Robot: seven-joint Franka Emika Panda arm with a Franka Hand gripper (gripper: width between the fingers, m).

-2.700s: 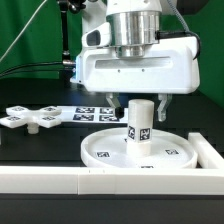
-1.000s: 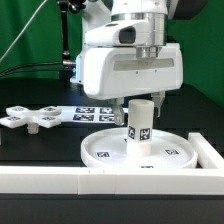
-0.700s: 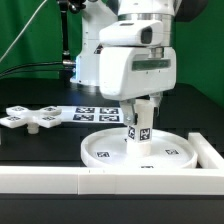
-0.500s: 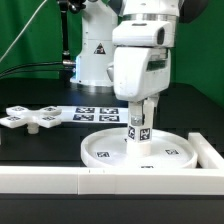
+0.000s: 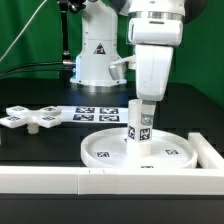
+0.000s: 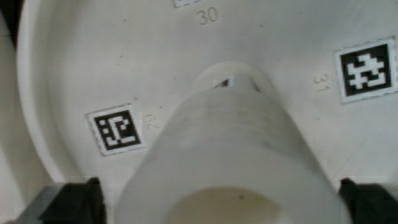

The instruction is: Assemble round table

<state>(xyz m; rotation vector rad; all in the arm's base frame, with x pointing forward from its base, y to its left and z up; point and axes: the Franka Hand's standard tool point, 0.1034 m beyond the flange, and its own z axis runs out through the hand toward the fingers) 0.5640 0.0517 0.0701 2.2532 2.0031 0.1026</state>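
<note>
The short thick white post stands upright in the middle of the large rimmed round disc. My gripper hangs straight over the post's top, turned narrow side on to the exterior view. In the wrist view the post fills the middle, with the disc and its tags beneath. My gripper straddles the post, and its dark fingers stand on either side with a small gap, so it is open. The flat cross-shaped piece lies at the exterior view's left.
The marker board lies flat behind the disc. The long white border wall runs along the front and turns up the exterior view's right. The arm's white base stands behind, before a green backdrop.
My gripper has turned about a quarter turn around the post's axis, from broad side on to narrow side on. The post, disc and cross-shaped piece stay where they were.
</note>
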